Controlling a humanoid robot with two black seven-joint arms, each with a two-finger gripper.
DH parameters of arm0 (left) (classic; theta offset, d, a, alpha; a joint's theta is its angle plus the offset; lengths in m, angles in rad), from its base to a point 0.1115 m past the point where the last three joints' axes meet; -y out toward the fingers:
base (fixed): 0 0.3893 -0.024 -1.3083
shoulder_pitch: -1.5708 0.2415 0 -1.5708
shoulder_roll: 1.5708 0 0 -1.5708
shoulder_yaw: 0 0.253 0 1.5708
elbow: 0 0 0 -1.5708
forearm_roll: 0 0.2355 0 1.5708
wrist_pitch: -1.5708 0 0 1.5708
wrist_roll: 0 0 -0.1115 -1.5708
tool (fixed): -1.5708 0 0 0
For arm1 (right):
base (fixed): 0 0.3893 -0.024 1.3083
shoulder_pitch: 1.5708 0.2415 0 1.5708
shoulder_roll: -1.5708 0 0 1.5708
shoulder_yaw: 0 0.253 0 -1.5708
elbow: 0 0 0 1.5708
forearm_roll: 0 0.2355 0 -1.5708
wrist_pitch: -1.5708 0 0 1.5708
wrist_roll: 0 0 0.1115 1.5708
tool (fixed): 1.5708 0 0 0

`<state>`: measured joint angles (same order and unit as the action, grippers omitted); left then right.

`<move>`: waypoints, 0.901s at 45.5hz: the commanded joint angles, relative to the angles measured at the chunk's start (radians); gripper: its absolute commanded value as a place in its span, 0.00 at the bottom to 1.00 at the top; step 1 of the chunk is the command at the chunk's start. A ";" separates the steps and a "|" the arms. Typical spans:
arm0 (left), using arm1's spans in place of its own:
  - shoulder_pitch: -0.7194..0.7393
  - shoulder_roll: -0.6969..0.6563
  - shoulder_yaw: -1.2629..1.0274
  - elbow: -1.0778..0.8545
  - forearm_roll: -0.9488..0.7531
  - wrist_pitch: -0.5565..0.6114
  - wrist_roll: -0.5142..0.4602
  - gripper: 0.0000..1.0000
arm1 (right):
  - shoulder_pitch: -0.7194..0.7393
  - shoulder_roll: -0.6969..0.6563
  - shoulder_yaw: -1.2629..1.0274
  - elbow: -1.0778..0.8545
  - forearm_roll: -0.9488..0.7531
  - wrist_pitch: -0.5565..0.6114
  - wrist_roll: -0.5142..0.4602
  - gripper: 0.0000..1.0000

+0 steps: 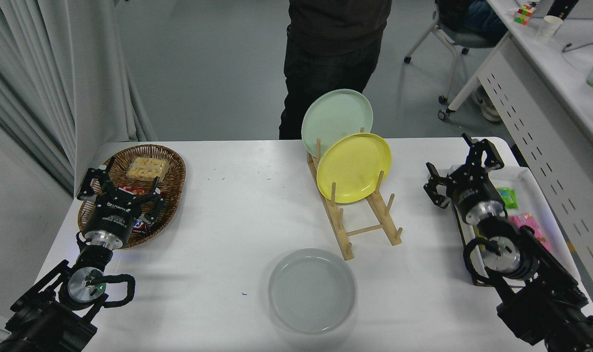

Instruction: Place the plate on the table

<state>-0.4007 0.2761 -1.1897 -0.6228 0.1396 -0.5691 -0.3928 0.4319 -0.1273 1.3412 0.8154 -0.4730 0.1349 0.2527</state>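
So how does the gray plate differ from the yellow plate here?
The gray plate lies flat on the table; the yellow plate stands on edge, leaning in the wooden rack. The gray plate sits nearer the camera, apart from the rack. Both are round, low-rimmed and empty, and neither tool touches them.
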 commanded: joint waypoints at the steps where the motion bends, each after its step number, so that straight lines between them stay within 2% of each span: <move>1: -0.001 0.000 -0.001 0.000 0.000 0.000 0.000 0.98 | -0.058 -0.054 0.038 0.021 -0.009 -0.008 0.016 1.00; 11: -0.001 0.000 -0.001 0.000 0.000 0.000 -0.001 0.98 | -0.062 -0.057 0.076 -0.004 0.143 0.014 0.017 1.00; 17: 0.000 0.000 0.001 0.000 0.000 0.000 0.000 0.98 | -0.062 -0.054 0.073 -0.077 0.183 0.262 0.005 1.00; 21: -0.001 0.000 0.001 0.000 0.000 0.000 0.000 0.98 | -0.055 -0.048 0.078 -0.131 0.188 0.348 0.006 1.00; 41: 0.000 0.000 -0.001 0.000 0.000 0.000 0.000 0.98 | -0.050 -0.025 0.058 -0.168 0.185 0.313 0.013 1.00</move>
<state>-0.4011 0.2761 -1.1895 -0.6228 0.1396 -0.5691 -0.3928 0.3810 -0.1624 1.4055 0.6684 -0.2936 0.4380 0.2650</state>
